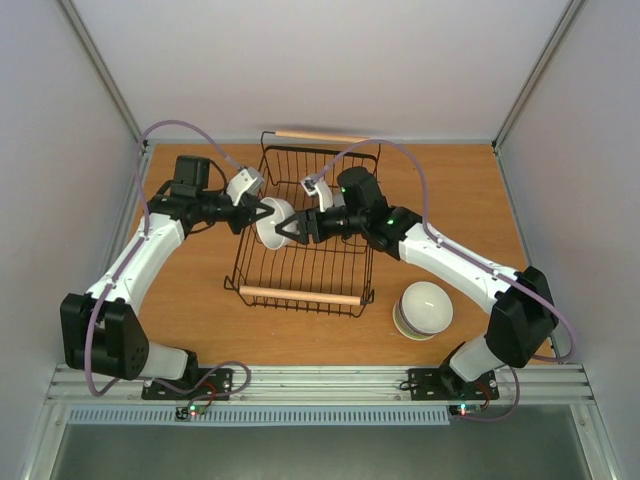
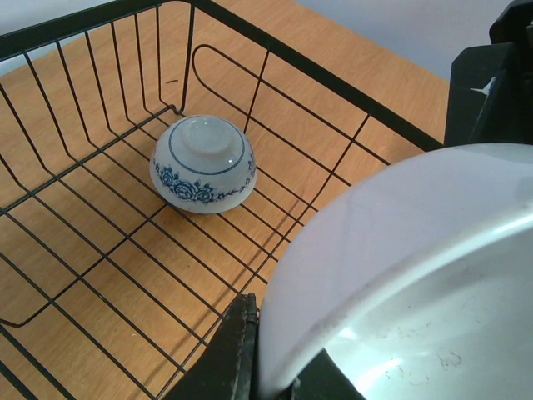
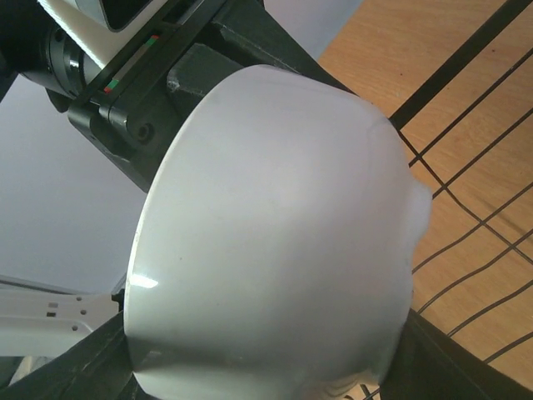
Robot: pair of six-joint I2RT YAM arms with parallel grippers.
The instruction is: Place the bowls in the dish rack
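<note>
Jaws of the left gripper (image 1: 262,214) are pinched tight on the rim of a white bowl (image 1: 273,222), held tilted over the dish rack (image 1: 300,297) — the right gripper (image 1: 293,231) straddles the same bowl from the other side, though whether its jaws grip it I cannot tell. A blue-patterned bowl (image 2: 202,162) lies upside down on the rack's floor, and a stack of bowls (image 1: 423,308) sits on the counter (image 1: 200,300) just right of the rack.
</note>
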